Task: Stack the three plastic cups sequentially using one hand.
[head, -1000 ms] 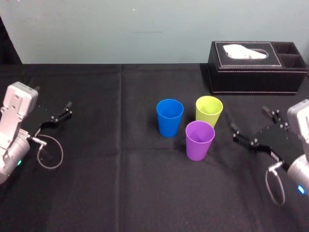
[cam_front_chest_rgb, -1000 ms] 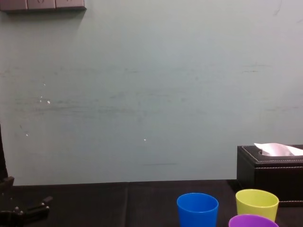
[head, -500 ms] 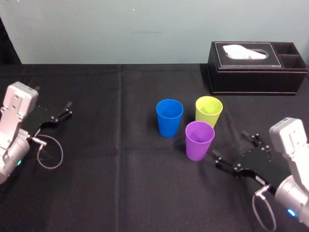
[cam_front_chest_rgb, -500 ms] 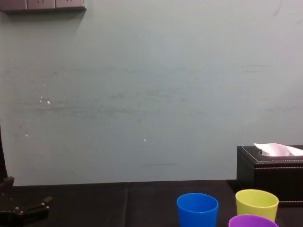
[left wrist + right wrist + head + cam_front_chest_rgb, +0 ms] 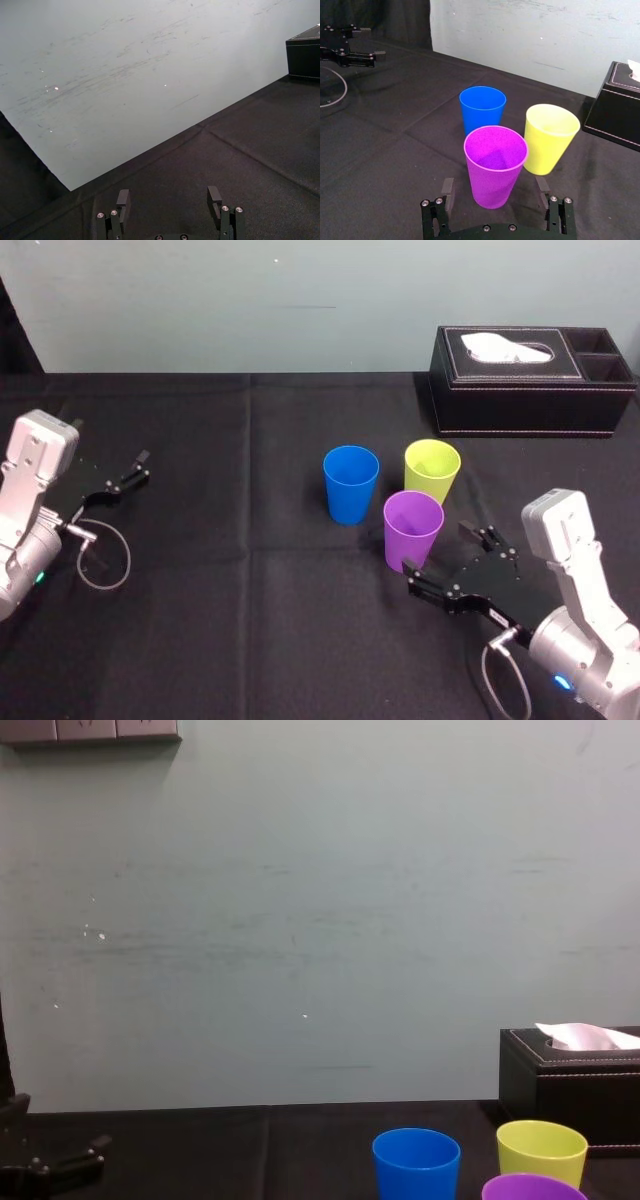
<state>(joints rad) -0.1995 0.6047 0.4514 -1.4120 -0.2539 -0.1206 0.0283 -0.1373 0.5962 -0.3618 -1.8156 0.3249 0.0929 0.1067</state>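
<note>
Three plastic cups stand upright close together mid-table: blue (image 5: 351, 483), yellow-green (image 5: 432, 471) and purple (image 5: 413, 530), the purple one nearest me. My right gripper (image 5: 440, 555) sits low at the purple cup's front right, open. In the right wrist view its fingertips (image 5: 447, 187) flank the purple cup (image 5: 495, 165) with gaps on both sides, touching nothing; the blue cup (image 5: 482, 107) and yellow-green cup (image 5: 550, 135) stand behind. My left gripper (image 5: 138, 468) rests parked at the far left, and the left wrist view shows this gripper (image 5: 169, 200) open and empty.
A black leather tissue box (image 5: 533, 380) stands at the back right, behind the cups. A black cloth (image 5: 250, 620) covers the table, with open room left of the cups and along the front. A cable loop (image 5: 105, 560) lies by the left arm.
My right gripper has swung in from the right edge toward me and leftward, ending at the purple cup, still open. The cups and the left arm have not moved.
</note>
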